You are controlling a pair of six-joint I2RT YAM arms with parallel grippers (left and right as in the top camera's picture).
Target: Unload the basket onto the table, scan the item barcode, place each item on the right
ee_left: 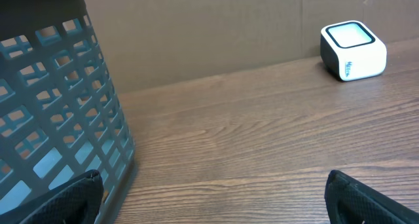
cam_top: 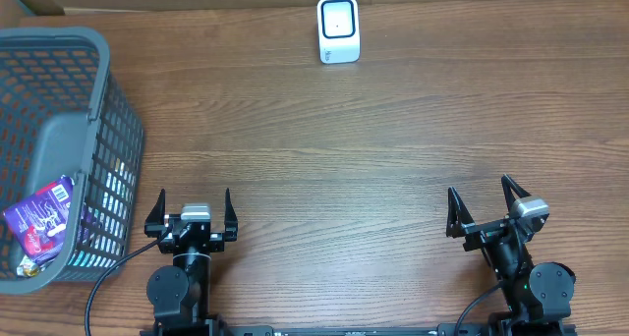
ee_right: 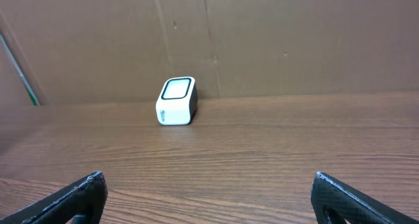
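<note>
Risk ahead: snagging a finger on the mesh wall of the basket (cam_top: 98, 100) while reaching in, or crumpling the purple packet (cam_top: 39, 216) so its barcode never faces the scanner (cam_top: 338, 28). Holds that packet low in its near corner, little else visible. Spread wide and empty at the table's near edge — left gripper (cam_top: 194, 196), right gripper (cam_top: 479, 187).

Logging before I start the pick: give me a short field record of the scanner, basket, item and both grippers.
scanner: upright, far middle of the table, standing alone
basket: grey mesh, far left
packet: purple, lying inside the basket at its near end
left gripper: open, empty, near edge, just right of the basket
right gripper: open, empty, near edge on the right
progress: packet not yet picked up
</note>
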